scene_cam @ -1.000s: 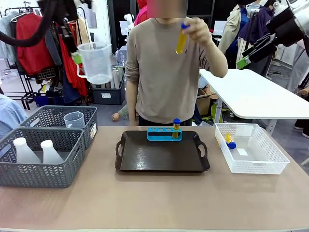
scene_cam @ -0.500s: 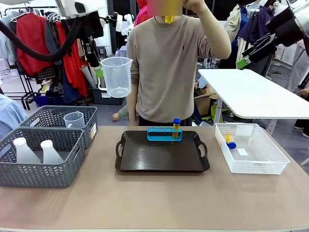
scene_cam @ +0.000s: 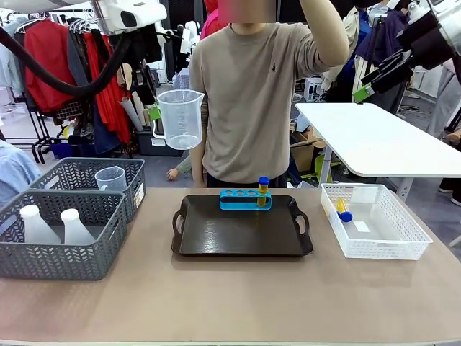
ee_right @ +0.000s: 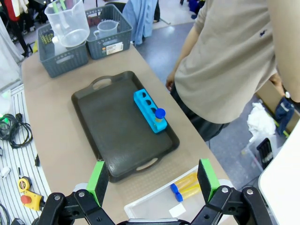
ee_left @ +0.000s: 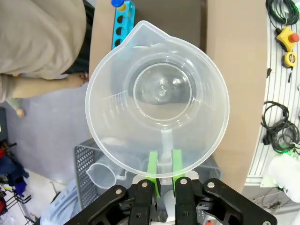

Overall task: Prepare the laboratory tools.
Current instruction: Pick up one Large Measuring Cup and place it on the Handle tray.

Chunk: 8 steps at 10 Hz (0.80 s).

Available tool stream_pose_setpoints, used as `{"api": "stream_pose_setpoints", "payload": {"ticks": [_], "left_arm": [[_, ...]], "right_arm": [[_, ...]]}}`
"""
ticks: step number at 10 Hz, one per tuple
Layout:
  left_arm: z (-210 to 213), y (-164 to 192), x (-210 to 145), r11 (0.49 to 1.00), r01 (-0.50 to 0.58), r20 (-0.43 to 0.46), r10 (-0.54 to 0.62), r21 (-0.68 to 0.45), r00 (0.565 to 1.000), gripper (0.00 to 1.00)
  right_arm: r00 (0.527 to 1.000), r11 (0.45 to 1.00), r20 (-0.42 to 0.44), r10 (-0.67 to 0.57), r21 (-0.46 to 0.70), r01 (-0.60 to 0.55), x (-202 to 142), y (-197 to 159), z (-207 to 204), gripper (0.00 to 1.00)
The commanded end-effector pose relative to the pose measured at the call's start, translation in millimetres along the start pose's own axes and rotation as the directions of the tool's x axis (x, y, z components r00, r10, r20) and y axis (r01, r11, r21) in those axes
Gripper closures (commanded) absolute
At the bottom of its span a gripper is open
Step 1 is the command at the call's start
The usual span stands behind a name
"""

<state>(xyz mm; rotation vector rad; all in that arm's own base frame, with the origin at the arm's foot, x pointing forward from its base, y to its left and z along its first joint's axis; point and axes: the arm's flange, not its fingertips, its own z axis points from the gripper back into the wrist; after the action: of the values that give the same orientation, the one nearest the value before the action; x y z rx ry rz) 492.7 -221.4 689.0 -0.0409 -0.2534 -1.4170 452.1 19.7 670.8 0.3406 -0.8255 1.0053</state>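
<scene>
My left gripper (scene_cam: 153, 112) (ee_left: 162, 165) is shut on the handle of a clear measuring beaker (scene_cam: 179, 118) (ee_left: 158, 93), holding it upright high above the table, left of the person. A blue four-hole rack (scene_cam: 245, 200) (ee_right: 148, 109) stands at the far edge of the black tray (scene_cam: 238, 234) and holds one blue-capped tube (scene_cam: 263, 189) (ee_right: 160, 116) of orange liquid. More blue-capped tubes (scene_cam: 342, 209) (ee_right: 186, 186) lie in the white basket (scene_cam: 392, 245). Two white flasks (scene_cam: 37, 225) stand in the near grey basket (scene_cam: 57, 259). My right gripper (scene_cam: 369, 88) (ee_right: 153, 183) hangs open, high at the right.
The far grey basket (scene_cam: 130, 173) holds a second small beaker (scene_cam: 109, 178) (ee_right: 107, 28). The person stands at the table's far side with one arm (scene_cam: 324, 36) raised out of the top of the picture. A white table (scene_cam: 382, 140) stands behind at the right.
My left arm carried the beaker to the right and slightly down, toward the person. The person's hand with a tube rose out of the picture. The right arm stayed still.
</scene>
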Motion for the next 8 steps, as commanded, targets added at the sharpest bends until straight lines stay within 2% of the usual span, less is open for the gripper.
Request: {"api": "stream_pose_setpoints", "payload": {"ticks": [1,4,8], "left_arm": [[3.9,-1.0,-2.9,1.000,-0.003,0.001,0.003,0.003,1.000,1.00],[-9.8,8.9,7.6,0.999,-0.005,-0.014,0.006,0.049,1.000,1.00],[-70.3,25.8,45.9,0.998,0.057,-0.021,-0.057,0.002,0.998,1.00]], "right_arm": [[1.000,1.000,0.014,0.000,0.010,0.000,0.0,-0.2,0.8,0.00],[1.000,1.000,0.014,0.000,0.010,0.000,0.0,-0.2,0.8,0.00],[1.000,1.000,0.014,0.000,0.010,0.000,0.0,-0.2,0.8,0.00]]}}
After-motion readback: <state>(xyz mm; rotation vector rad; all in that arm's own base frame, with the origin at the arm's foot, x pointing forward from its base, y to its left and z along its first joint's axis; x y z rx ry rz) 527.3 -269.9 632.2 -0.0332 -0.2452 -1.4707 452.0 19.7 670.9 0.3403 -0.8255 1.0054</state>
